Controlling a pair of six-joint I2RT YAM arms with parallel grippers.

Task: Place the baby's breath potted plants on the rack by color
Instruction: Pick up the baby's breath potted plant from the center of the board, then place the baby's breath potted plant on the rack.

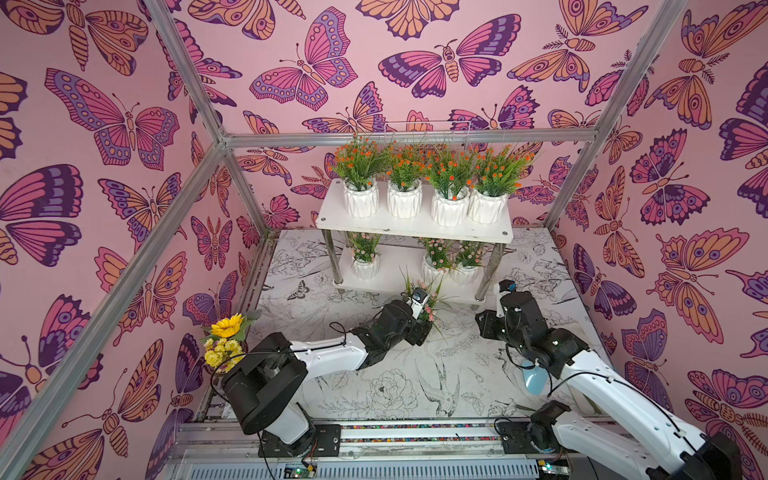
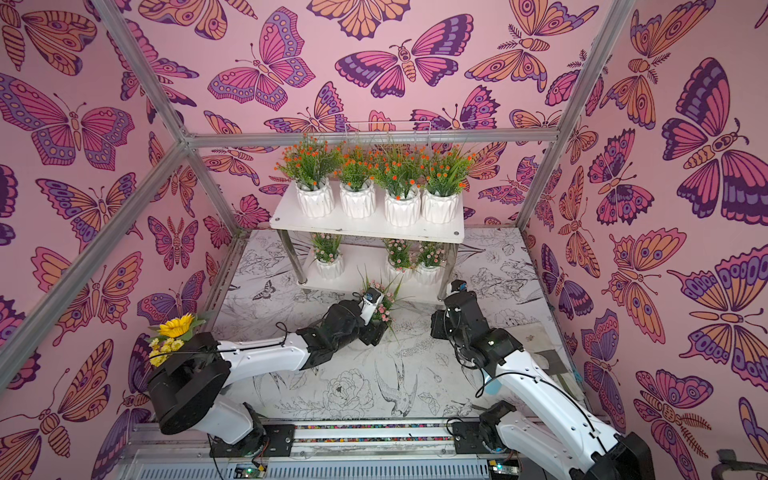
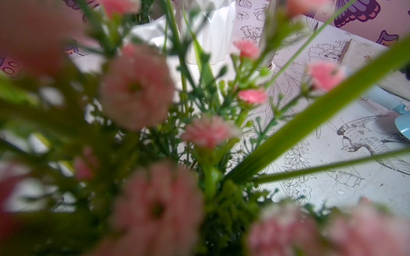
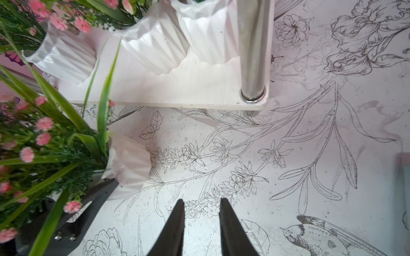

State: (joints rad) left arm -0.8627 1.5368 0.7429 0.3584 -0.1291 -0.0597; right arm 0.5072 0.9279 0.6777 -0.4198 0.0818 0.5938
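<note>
both top views are showing four orange baby's breath plants in a row on the rack's upper board. three pink ones are sitting on the lower board, one at its left end, two at its right end. the fourth pink plant is leaning tilted just off that board's front edge, over the table. only the right wrist view is showing its ribbed pot, with a dark finger of the left gripper clamping the wall. the right gripper is holding its jaws slightly apart, empty. the left wrist view is giving blurred pink blooms.

white arms, black joints
</note>
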